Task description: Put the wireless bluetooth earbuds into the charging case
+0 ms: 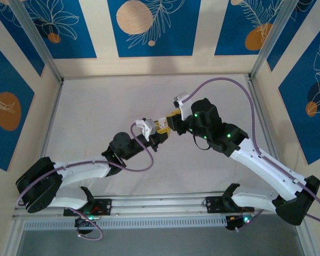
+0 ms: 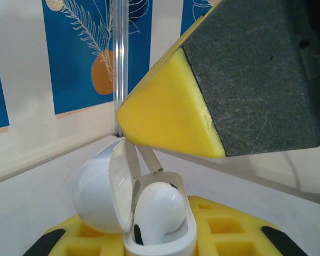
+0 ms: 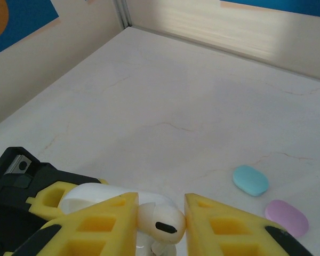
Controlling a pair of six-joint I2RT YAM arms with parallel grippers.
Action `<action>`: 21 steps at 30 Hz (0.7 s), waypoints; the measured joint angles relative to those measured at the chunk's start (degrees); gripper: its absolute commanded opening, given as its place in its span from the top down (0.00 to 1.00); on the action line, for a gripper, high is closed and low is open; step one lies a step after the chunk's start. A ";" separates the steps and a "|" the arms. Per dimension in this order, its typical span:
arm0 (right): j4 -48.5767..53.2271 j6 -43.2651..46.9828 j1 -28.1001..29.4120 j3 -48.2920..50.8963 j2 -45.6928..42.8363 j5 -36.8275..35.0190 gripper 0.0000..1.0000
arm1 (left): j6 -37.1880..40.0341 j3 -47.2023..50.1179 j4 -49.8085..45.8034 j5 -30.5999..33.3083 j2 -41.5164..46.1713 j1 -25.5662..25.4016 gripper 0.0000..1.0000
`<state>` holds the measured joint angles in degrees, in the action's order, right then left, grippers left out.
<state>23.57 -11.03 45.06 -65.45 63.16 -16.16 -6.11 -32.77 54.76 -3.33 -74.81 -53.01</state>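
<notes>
Earbud (image 3: 156, 215), white, sits free of my right gripper (image 3: 160, 221) inside the open charging case (image 2: 101, 192), which my left gripper (image 2: 157, 239) grasps; blue case (image 3: 250, 180) at its two o'clock.

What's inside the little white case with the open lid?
A white earbud sits in the white case, its rounded head poking out, not held by the right gripper. Its stem and the case's bottom are hidden, so a second bud cannot be told.
</notes>
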 measured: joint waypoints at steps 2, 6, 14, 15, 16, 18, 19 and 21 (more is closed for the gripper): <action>0.00 0.39 0.00 0.04 0.02 0.57 0.72 | -0.02 0.02 0.00 0.09 0.00 0.00 0.88; -0.13 1.27 -0.07 0.83 0.04 1.51 0.72 | -0.39 0.02 -0.28 0.42 0.00 0.00 0.88; -1.40 3.04 -0.09 2.03 -0.26 1.62 0.72 | -1.07 0.02 -0.66 0.63 0.00 0.00 0.88; -1.66 3.19 -0.13 2.29 -0.44 1.70 0.71 | -1.07 0.02 -0.66 0.63 0.00 0.00 0.88; -1.77 3.26 -0.20 2.47 -0.59 1.90 0.71 | -1.07 0.02 -0.66 0.63 0.00 0.00 0.88; -1.97 3.48 -0.48 2.71 -0.85 2.71 0.69 | -1.07 0.02 -0.57 0.63 0.00 0.00 0.88; -2.10 3.61 -0.63 2.91 -1.01 3.23 0.69 | -1.07 0.02 -0.37 0.63 0.00 0.00 0.88; -2.08 3.58 -0.92 3.37 -1.22 4.52 0.68 | -1.07 0.02 -0.02 0.76 0.00 0.00 0.88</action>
<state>21.50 -7.44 44.14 -62.08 61.93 -11.64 -7.18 -32.75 54.74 -2.57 -74.81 -53.01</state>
